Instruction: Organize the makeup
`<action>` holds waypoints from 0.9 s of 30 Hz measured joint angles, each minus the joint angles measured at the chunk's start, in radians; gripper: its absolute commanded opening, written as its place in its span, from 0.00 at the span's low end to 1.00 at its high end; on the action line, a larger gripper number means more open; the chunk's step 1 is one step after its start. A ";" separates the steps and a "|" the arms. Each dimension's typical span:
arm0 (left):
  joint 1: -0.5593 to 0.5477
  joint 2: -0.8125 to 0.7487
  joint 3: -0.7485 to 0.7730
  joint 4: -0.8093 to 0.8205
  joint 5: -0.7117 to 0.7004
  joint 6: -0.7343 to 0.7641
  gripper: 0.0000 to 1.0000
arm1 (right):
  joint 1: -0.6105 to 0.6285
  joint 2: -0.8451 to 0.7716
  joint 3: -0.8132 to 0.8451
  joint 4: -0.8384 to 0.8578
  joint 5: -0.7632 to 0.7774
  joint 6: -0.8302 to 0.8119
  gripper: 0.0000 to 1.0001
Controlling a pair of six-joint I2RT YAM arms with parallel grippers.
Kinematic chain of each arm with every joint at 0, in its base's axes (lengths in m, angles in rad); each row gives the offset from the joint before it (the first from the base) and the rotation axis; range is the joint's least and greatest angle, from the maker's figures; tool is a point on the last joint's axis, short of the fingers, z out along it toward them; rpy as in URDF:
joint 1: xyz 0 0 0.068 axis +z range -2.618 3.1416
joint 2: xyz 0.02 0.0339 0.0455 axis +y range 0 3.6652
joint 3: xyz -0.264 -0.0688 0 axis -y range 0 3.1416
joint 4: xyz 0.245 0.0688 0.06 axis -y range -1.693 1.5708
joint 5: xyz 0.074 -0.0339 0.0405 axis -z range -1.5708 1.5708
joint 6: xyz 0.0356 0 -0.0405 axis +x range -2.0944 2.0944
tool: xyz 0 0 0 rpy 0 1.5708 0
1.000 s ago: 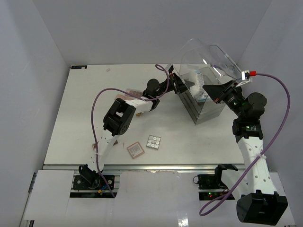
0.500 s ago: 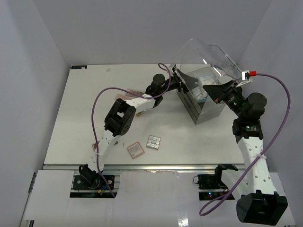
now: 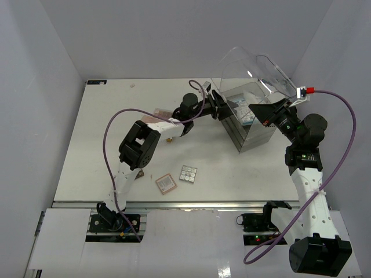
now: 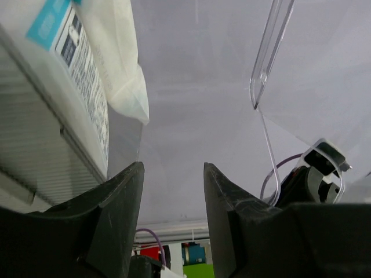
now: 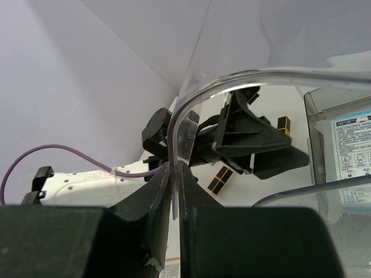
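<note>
left gripper (image 3: 219,107) has backed off to the box (image 3: 249,138) side, jaws apart, empty; right gripper (image 5: 175,174) pinches the raised lid (image 3: 255,66); packet (image 3: 248,113) boxed at far right corner, compact (image 3: 166,183), grid palette (image 3: 188,173) and pan palettes (image 3: 157,113) left out.

white perforated link shells and black joint housings make up the left arm (image 3: 125,178) and right arm (image 3: 310,194). a purple cable (image 3: 108,132) trails along each. a red-tipped white connector (image 3: 305,90) sits by the right wrist. fingers (image 4: 110,220) are matte black.
</note>
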 measured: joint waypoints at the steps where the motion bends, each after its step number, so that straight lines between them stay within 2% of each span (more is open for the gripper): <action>1: 0.002 -0.032 -0.041 -0.003 -0.002 0.015 0.56 | 0.000 0.000 0.000 0.000 0.000 0.000 0.12; 11: 0.051 -0.318 -0.440 0.059 -0.017 0.123 0.56 | -0.001 -0.001 0.000 -0.001 -0.001 -0.001 0.12; 17: 0.059 -0.362 -0.484 0.045 -0.023 0.194 0.56 | -0.001 -0.001 0.000 -0.001 -0.001 -0.002 0.12; 27: 0.056 -0.367 -0.439 0.044 -0.065 0.217 0.56 | -0.001 -0.001 0.000 -0.003 -0.002 -0.011 0.12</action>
